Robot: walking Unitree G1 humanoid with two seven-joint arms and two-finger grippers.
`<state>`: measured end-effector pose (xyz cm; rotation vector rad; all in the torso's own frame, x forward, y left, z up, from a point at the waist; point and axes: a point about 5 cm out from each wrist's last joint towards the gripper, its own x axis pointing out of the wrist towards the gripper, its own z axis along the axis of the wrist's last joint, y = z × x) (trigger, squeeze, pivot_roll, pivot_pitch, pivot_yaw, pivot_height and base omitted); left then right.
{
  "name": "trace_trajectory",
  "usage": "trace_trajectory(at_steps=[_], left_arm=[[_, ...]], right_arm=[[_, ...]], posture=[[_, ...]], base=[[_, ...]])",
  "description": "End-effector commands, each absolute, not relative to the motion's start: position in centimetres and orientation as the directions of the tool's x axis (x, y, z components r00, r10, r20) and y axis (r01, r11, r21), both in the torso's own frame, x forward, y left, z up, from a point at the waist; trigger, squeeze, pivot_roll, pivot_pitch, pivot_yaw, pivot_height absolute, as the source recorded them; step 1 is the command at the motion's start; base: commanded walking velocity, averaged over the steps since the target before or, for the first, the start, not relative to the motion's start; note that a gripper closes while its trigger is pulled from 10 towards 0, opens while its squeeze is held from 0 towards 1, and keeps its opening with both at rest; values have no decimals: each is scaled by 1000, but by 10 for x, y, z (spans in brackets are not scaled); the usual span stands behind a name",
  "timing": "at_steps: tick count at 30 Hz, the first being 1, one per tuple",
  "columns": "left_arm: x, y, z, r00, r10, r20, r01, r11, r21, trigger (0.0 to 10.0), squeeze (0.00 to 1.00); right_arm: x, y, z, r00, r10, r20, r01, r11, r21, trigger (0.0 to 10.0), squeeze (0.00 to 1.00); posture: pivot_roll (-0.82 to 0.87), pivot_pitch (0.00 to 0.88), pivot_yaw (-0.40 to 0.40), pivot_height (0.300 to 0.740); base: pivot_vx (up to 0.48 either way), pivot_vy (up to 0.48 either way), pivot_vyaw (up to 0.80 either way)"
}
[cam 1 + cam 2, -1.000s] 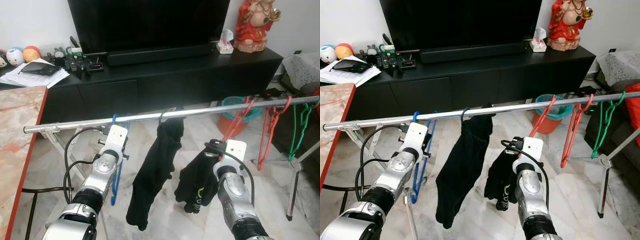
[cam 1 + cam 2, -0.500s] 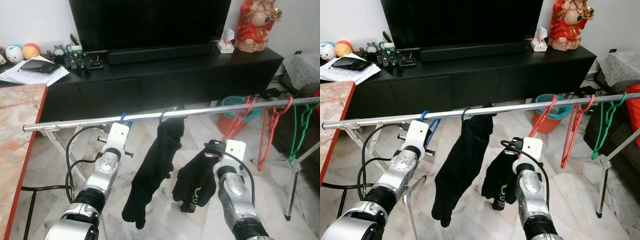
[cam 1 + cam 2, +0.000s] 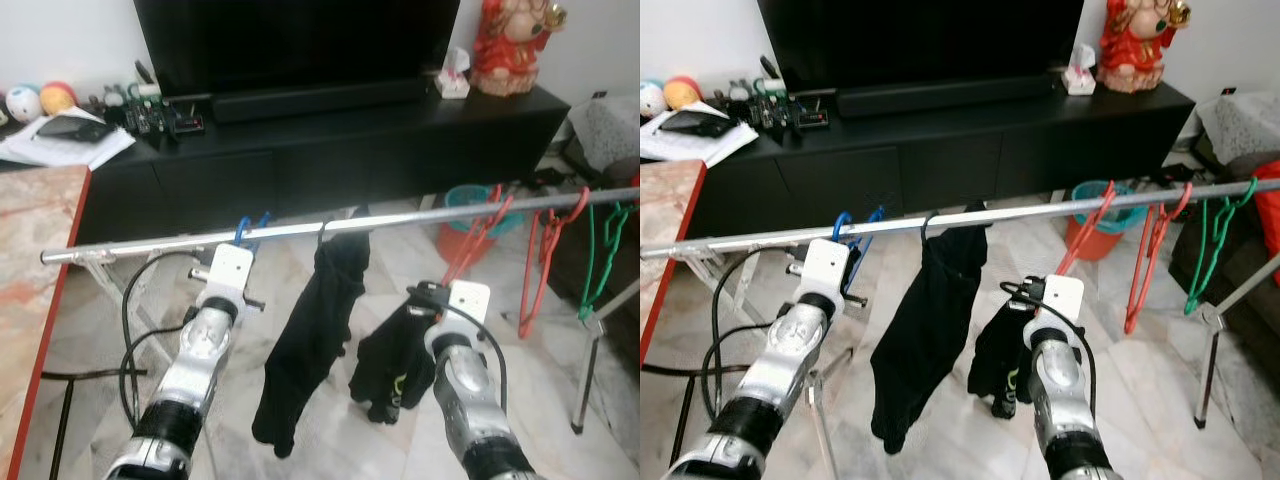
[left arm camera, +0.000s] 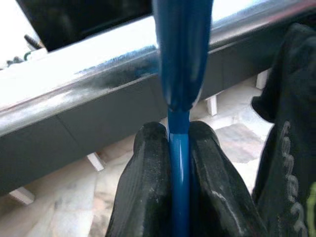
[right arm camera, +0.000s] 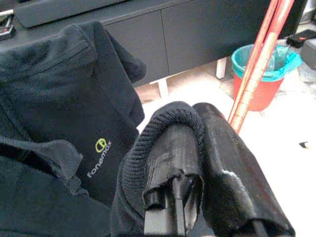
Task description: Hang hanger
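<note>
In the left wrist view my left gripper (image 4: 178, 132) is shut on the stem of a blue hanger (image 4: 180, 59), just under the silver rail (image 4: 89, 84). The blue hanger's hook (image 3: 245, 228) pokes up across the rail (image 3: 400, 218); whether it rests on the rail I cannot tell. My right gripper (image 5: 200, 118) is shut on the ribbed edge of a black garment (image 5: 59, 123), which dangles below the rail (image 3: 392, 362). Between my arms, another black garment (image 3: 318, 330) hangs from the rail.
Red hangers (image 3: 482, 232) and a green hanger (image 3: 602, 255) hang further right on the rail. Behind it are a black TV console (image 3: 330, 140) and a red bin with a teal liner (image 3: 462, 222). A marble table with a red edge (image 3: 40, 260) is at my left.
My left gripper has lifted and tilted the blue hanger, so its body has gone from under my arm and its hook stands higher at the rail. The right arm has hardly moved.
</note>
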<state>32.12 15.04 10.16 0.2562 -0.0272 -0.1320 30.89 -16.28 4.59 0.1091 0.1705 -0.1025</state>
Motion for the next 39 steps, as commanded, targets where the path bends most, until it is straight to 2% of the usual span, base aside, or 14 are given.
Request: trace_trajectory(at_steps=[1,5,12,21,39], left_arm=[[311,155,102,989,-144,16,136,962,237,10000,0],[293,168,87,993,-113,-28,117,966,231,10000,0],[276,169,72,993,-79,-87,95,977,193,10000,0],[277,158,77,990,-116,-76,127,981,149,10000,0],[278,159,78,988,-128,-83,140,978,155,10000,0]], right_arm=[[311,-164,53,986,-99,-138,112,989,95,10000,0],[310,-167,52,985,-102,-138,116,989,91,10000,0],[310,-169,52,986,-99,-137,111,991,81,10000,0],[308,-167,50,986,-92,-137,103,992,73,10000,0],[306,-164,46,984,-98,-149,111,990,85,10000,0]], posture=[[-25,0,8,740],[-22,0,0,740],[-27,0,-9,740],[-34,0,7,740],[-26,0,20,740]], base=[[0,0,0],[0,0,0],[0,0,0],[0,0,0],[-14,0,0]])
